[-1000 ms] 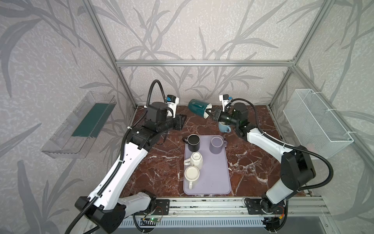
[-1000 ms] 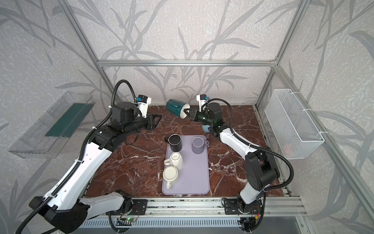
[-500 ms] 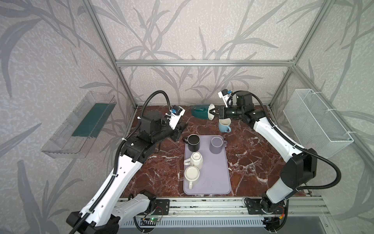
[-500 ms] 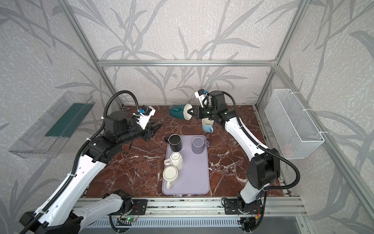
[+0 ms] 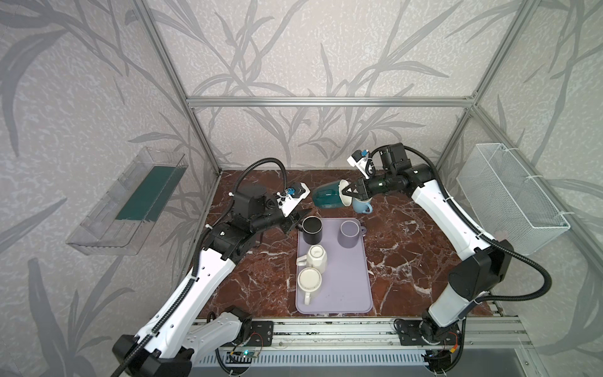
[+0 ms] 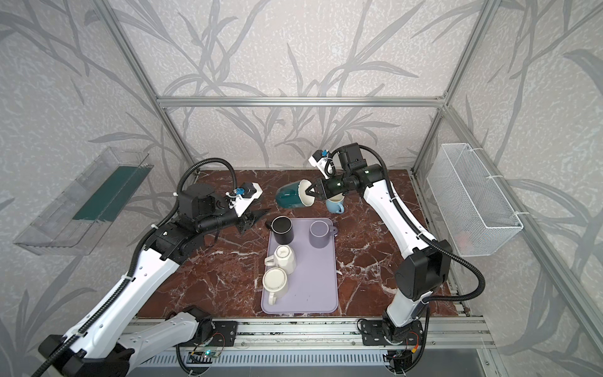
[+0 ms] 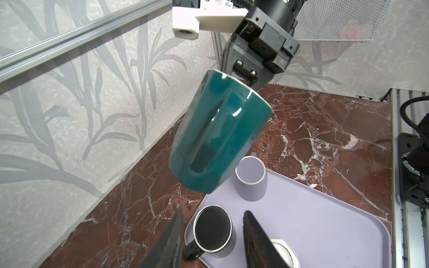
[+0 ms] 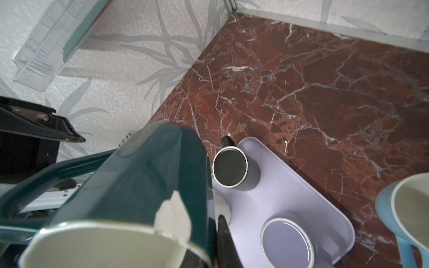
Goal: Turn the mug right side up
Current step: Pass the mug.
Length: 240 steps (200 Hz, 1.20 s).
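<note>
In both top views we find the right gripper (image 5: 346,193) (image 6: 310,191) clenched on the rim of the teal mug (image 5: 326,196) (image 6: 289,196), held sideways above the table (image 5: 408,248); the left wrist view shows the left gripper (image 7: 212,212) spread, empty; the right wrist view faces the mouth of the teal mug (image 8: 144,181).

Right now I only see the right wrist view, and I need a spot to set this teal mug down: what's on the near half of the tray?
Observer: A faceted white mug and a round white mug sit there, on the left-arm side of the tray; the strip beside them is bare.
Operator: And the left gripper?
Observer: The left gripper hangs open and empty next to the black mug at the tray's far left corner.
Operator: How does my mug lie?
Observer: The teal mug hangs nearly on its side beyond the tray's far edge, its rim pinched by the right gripper.
</note>
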Available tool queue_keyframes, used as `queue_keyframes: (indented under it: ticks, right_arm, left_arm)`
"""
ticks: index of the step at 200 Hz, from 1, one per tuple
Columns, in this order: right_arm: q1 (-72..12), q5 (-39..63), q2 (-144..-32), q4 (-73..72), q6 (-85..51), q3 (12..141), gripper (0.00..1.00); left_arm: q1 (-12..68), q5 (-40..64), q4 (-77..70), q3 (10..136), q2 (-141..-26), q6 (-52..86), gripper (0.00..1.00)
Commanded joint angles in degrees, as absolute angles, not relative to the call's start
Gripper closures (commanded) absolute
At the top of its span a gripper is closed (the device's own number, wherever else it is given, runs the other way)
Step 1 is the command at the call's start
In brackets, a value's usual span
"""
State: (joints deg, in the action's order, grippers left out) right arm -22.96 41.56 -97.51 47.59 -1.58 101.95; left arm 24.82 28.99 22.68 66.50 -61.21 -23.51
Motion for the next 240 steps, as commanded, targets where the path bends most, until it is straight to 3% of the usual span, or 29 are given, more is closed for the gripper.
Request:
queue_keyframes:
  ticks: [1, 78, 160, 199, 240]
  right_arm:
    - [-23.7, 42.7, -96.5, 52.5, 2.5, 104.9, 1.00]
    - [-25.6, 41.5, -97.5, 55.3, 3.6, 106.3, 1.00]
    - [-27.3, 40.7, -100.3, 58.7, 5.6, 110.4, 1.00]
    - [-27.5, 40.3, -100.8, 59.9, 6.2, 111.1, 1.00]
    - [-27.7, 40.2, -101.2, 60.1, 6.3, 111.0, 1.00]
  left_arm:
    - [25.2, 33.9, 24.9, 70.3, -63.1, -28.9, 0.57]
    - [29.2, 37.3, 36.7, 79.1, -70.3, -35.2, 0.59]
    - [32.5, 31.3, 39.6, 82.0, -74.5, -37.6, 0.59]
    - [33.3, 28.2, 38.6, 82.0, -74.8, -38.0, 0.82]
    - [33.5, 25.9, 36.6, 81.2, -74.5, -37.2, 0.95]
